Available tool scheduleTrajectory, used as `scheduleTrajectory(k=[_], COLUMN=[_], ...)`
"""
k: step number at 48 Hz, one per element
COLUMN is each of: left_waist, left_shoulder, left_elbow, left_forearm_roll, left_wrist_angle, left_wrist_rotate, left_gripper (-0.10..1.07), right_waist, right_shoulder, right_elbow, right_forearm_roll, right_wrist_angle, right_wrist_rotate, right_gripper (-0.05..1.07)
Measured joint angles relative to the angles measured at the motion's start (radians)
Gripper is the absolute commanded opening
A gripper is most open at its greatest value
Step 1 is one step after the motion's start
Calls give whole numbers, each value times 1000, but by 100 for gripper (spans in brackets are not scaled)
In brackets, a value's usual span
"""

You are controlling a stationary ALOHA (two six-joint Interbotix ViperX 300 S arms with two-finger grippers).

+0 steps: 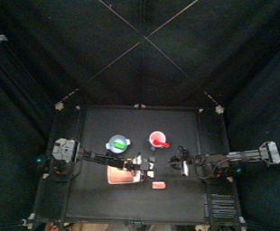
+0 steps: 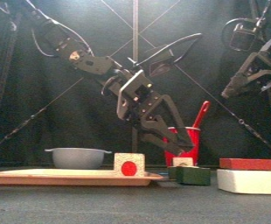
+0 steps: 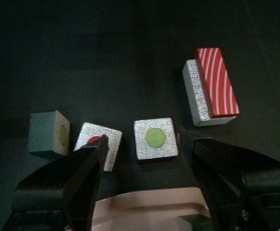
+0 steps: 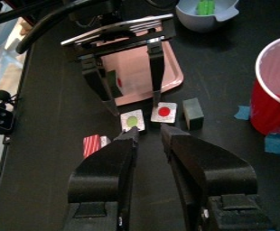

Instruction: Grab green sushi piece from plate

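one flat salmon-pink rectangular plate (image 4: 133,65). five small sushi blocks: one white with a green centre (image 3: 156,137), one white with a red centre (image 3: 96,142), two dark green (image 3: 49,133), one red-striped (image 3: 211,84). one red plastic cup (image 4: 272,83). one grey bowl (image 2: 79,157).

You see a dim scene: light falls from overhead, glowing on the curtains (image 2: 56,105) behind the arms. The black table (image 1: 107,122) swallows detail from above, and the wrist views look soft and grainy.

green sushi piece (image 3: 156,137) | on table | beside plate (image 3: 149,209)
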Motion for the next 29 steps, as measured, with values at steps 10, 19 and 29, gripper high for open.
scheduleTrajectory(k=[10,19,29], left_waist=[0,-2,-6], left_shoulder=[-3,-29,-91], left_elbow=[0,5,61], left_forearm_roll=[0,0,0], left_wrist_angle=[2,18,81], left_wrist_rotate=[0,2,-3], left_gripper=[96,96,96], right_waist=[0,0,0], right_shoulder=[2,0,0], right_elbow=[0,0,0], right_forearm_roll=[0,0,0], right_wrist_angle=[2,0,0], right_wrist_rotate=[0,0,0], right_gripper=[69,69,69])
